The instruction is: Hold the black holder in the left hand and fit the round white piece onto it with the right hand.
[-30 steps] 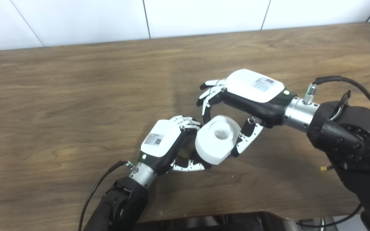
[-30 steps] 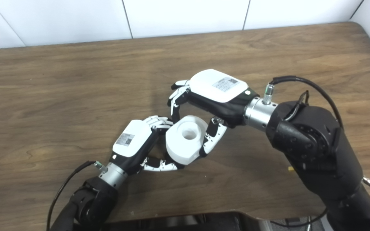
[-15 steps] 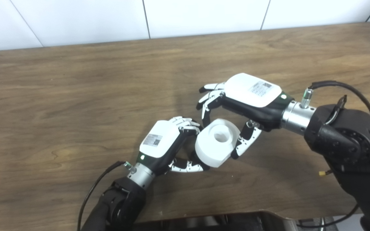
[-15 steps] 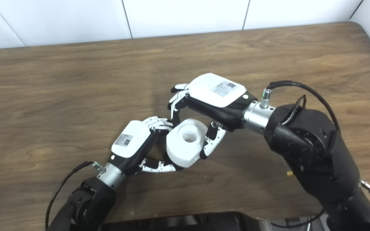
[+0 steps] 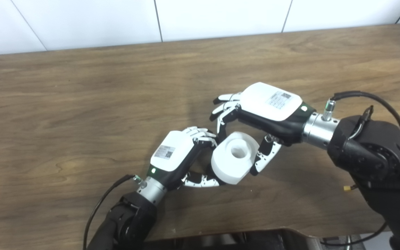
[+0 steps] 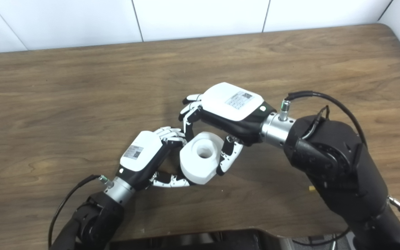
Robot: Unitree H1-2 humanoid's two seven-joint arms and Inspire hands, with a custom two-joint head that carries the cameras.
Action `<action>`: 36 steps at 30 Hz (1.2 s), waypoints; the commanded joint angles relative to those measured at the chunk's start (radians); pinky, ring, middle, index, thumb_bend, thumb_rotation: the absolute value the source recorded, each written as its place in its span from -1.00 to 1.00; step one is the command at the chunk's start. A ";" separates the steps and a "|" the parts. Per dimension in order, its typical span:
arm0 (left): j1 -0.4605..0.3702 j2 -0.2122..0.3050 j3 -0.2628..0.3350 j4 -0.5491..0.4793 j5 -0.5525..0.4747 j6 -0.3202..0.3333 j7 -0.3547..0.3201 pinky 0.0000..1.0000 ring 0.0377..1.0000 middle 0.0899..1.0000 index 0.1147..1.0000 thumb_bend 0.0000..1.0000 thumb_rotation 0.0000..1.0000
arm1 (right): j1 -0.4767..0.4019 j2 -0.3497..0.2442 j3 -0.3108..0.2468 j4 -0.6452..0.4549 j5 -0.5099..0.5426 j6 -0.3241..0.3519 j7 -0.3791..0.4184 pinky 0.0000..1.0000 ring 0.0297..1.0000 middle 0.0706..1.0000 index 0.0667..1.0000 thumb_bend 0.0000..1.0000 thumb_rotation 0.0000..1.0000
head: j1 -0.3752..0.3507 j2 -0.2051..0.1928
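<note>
Nearest you, your left hand [image 5: 175, 154] sits low over the brown wood-grain table [image 5: 82, 104], fingers [image 5: 201, 133] curled and thumb stretched beneath, closed around something hidden behind the round white plastic piece [image 5: 234, 158]; you cannot tell from here whether the black holder is in that grip. The white piece is a thick, matte disc with a round hole in its upper face, tilted slightly, lying between both hands and touching the left fingertips. Just beyond it, your right hand [image 5: 259, 114] arches over the disc, fingers curved down at its far edge, thumb [image 5: 264, 156] pressed on its right side, pinching it.
</note>
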 commanded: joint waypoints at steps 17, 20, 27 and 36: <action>0.011 0.006 -0.001 -0.004 0.006 0.018 -0.033 0.66 0.59 0.42 -0.16 0.04 -0.90 | -0.026 0.002 -0.008 -0.007 -0.014 -0.040 -0.029 0.71 0.83 0.57 -0.11 0.05 -0.74 | 0.003 0.005; 0.011 0.005 0.000 -0.005 0.005 0.018 -0.036 0.66 0.60 0.42 -0.16 0.04 -0.90 | -0.026 0.009 -0.008 -0.001 -0.019 -0.044 -0.032 0.71 0.82 0.57 -0.11 0.05 -0.74 | 0.004 0.007; 0.012 0.003 0.003 -0.007 0.006 0.017 -0.040 0.66 0.59 0.42 -0.16 0.04 -0.90 | -0.025 0.018 -0.010 0.007 -0.030 -0.058 -0.029 0.73 0.82 0.56 -0.11 0.05 -0.74 | 0.002 0.008; 0.012 0.002 0.004 -0.009 0.008 0.015 -0.039 0.65 0.58 0.41 -0.16 0.04 -0.90 | -0.032 0.018 0.000 0.009 -0.045 -0.069 -0.017 0.72 0.82 0.57 -0.11 0.05 -0.74 | 0.002 0.009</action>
